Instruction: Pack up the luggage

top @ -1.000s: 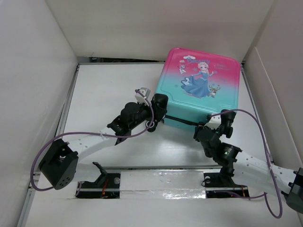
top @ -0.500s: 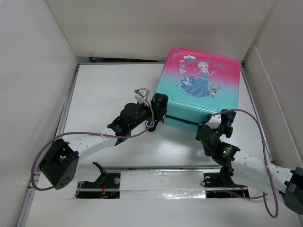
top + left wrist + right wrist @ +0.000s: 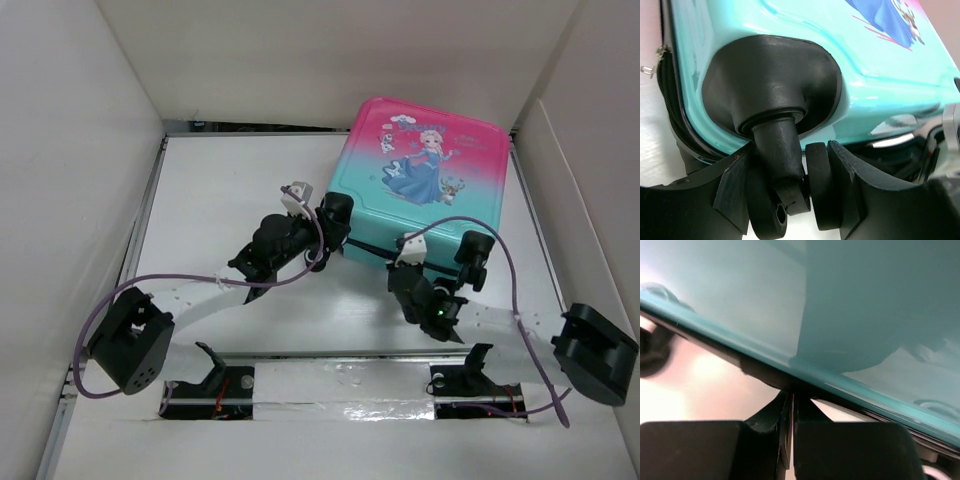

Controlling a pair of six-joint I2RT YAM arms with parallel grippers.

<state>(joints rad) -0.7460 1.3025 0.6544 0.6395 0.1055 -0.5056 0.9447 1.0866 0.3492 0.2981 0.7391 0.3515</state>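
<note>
The luggage (image 3: 425, 190) lies flat and shut at the back right of the table, princess print up, pink at the far end and teal near me. My left gripper (image 3: 335, 228) is shut on the black wheel (image 3: 337, 210) at its near left corner. In the left wrist view the fingers (image 3: 855, 185) clamp the twin wheel (image 3: 817, 192) under the teal shell (image 3: 790, 30). My right gripper (image 3: 405, 258) is shut, tips pinched on the black zipper trim (image 3: 765, 371) along the luggage's near edge. The right wrist view shows its tips (image 3: 792, 399) pressed together under the teal shell (image 3: 865, 300).
White walls close in the table on the left, back and right. A second black wheel (image 3: 475, 248) sticks out at the luggage's near right corner, beside my right arm's cable. A taped strip (image 3: 340, 375) runs along the near edge between the arm bases.
My right gripper has slid left along the luggage's near edge, from beside the right wheel towards the middle, and the right arm has swung round. The left gripper has stayed on the wheel.
</note>
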